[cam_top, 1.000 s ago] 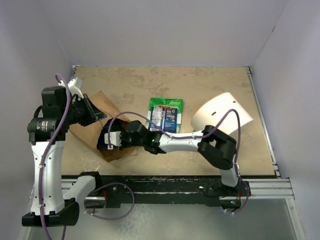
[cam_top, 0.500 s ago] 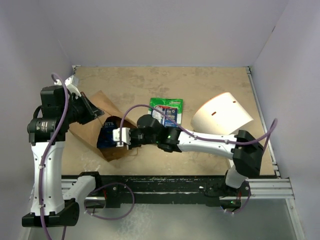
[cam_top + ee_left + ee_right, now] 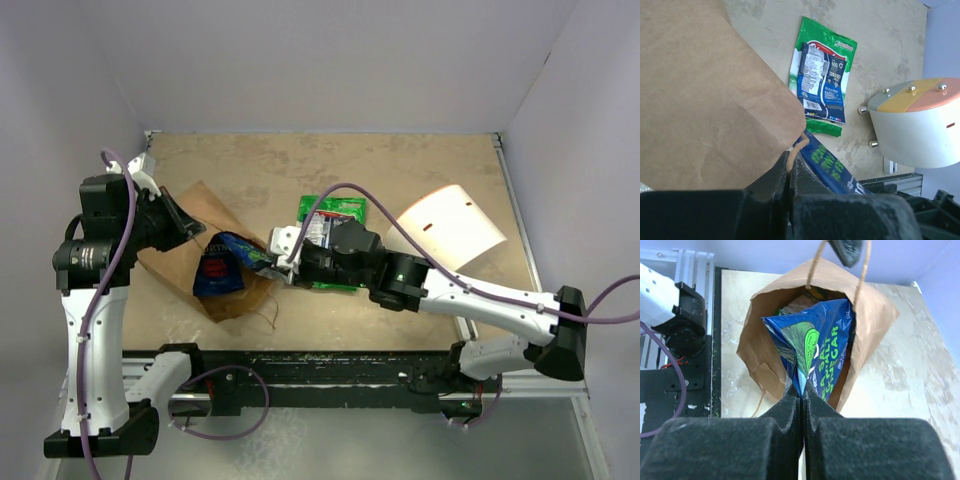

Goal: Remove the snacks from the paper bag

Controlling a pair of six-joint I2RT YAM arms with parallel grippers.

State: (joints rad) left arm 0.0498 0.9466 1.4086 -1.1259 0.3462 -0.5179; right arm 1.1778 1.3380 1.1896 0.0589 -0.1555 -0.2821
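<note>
The brown paper bag point(image 3: 205, 255) lies on the table at the left, its mouth facing right. My left gripper point(image 3: 195, 232) is shut on the bag's twisted handle point(image 3: 796, 148) and holds the mouth up. My right gripper point(image 3: 283, 262) is shut on a dark blue snack packet point(image 3: 228, 262), which sticks half out of the bag's mouth point(image 3: 812, 347). More packets show deep inside the bag point(image 3: 795, 302). A green snack packet with a blue label point(image 3: 331, 232) lies on the table, partly under my right wrist; it also shows in the left wrist view point(image 3: 822, 82).
A white cylindrical container point(image 3: 448, 228) with an orange-pink end lies on its side right of the green packet; in the left wrist view point(image 3: 915, 127) it has small metal studs. Walls enclose the table at the back and sides. A black rail point(image 3: 350, 368) runs along the near edge.
My right gripper has drawn back to the right out of the bag's mouth, pulling the dark blue packet partly out. The right elbow has moved out to the right. The left gripper keeps its hold on the handle.
</note>
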